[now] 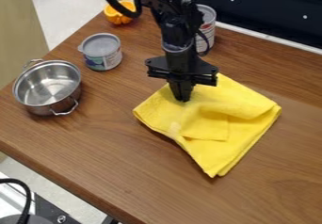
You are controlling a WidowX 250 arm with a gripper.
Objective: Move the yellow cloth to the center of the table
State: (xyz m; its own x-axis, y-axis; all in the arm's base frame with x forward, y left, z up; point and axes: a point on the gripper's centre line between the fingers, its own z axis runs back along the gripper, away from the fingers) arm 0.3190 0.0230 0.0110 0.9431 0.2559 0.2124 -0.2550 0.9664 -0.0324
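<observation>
The gripper (183, 98) hangs at the centre of the view, its fingers closed together, tips at the cloth (217, 124); if they pinch it, I cannot tell. The cloth lies, partly folded, on the table (119, 157), from the centre toward 4 o'clock. The pot (49, 84) is at 9 o'clock.

Open passage: bare table (119, 148) between metal pot (52, 84) and yellow cloth (236, 108), continuing along the near edge. Obstacles: the pot, near the left edge; short can (102, 53) beyond it; orange (116, 16), far-left corner; tall can (207, 25), near far edge.
</observation>
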